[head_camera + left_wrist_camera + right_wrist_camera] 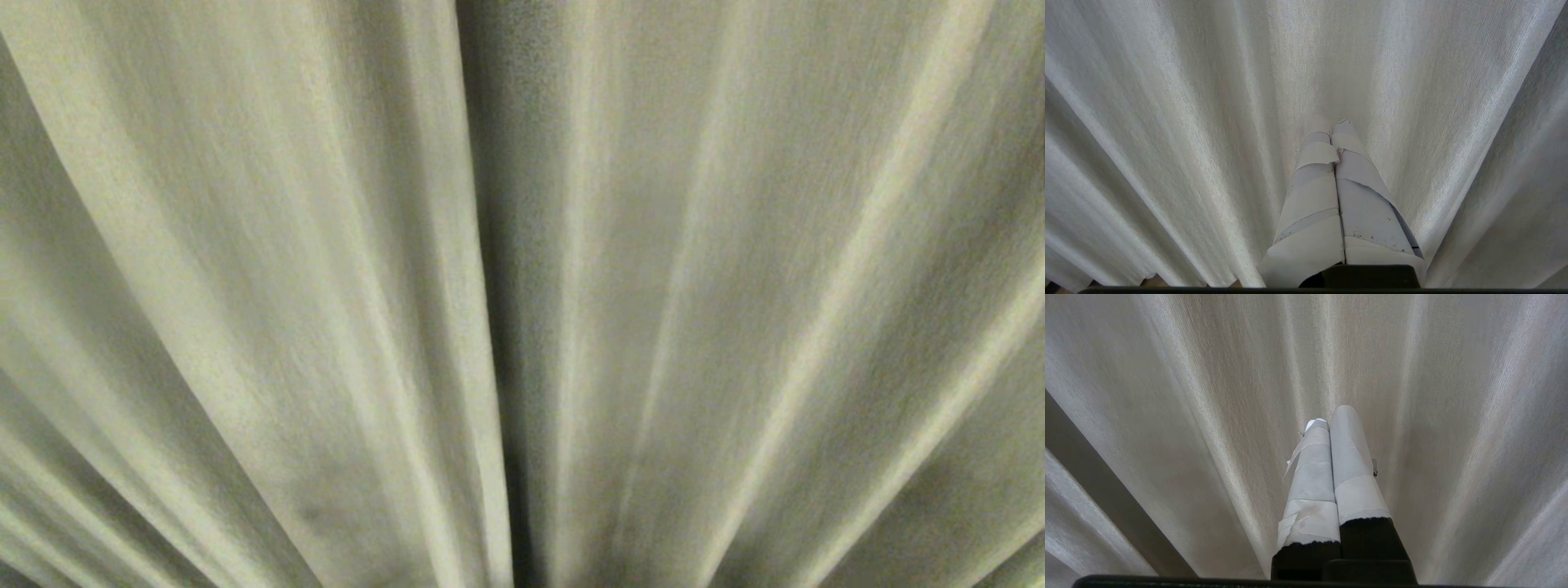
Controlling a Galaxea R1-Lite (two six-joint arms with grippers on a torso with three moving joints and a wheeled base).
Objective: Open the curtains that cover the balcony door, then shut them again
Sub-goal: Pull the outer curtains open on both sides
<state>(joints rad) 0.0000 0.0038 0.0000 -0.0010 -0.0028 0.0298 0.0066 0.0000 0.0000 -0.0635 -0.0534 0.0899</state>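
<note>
Showed left fingers [1314,179] wrapped in pale grey tape, scuffed, peeling; right fingers [1312,477] likewise taped, with bare black bases.

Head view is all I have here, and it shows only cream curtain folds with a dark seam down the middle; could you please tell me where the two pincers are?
Observer: The left pincer shows in the left wrist view, shut, its taped fingers pressed together and pointing at the curtains.
Operator: Thank you. Is it holding any fabric?
Observer: No fold shows between its fingers; whether the tips touch the cloth I cannot tell.
Operator: And the right one, please?
Observer: The right pincer is shut too, empty, facing the curtains in its own view.
Operator: Is the balcony door visible anywhere?
Observer: No glass shows; only a dark gap between two folds in the right wrist view.
</note>
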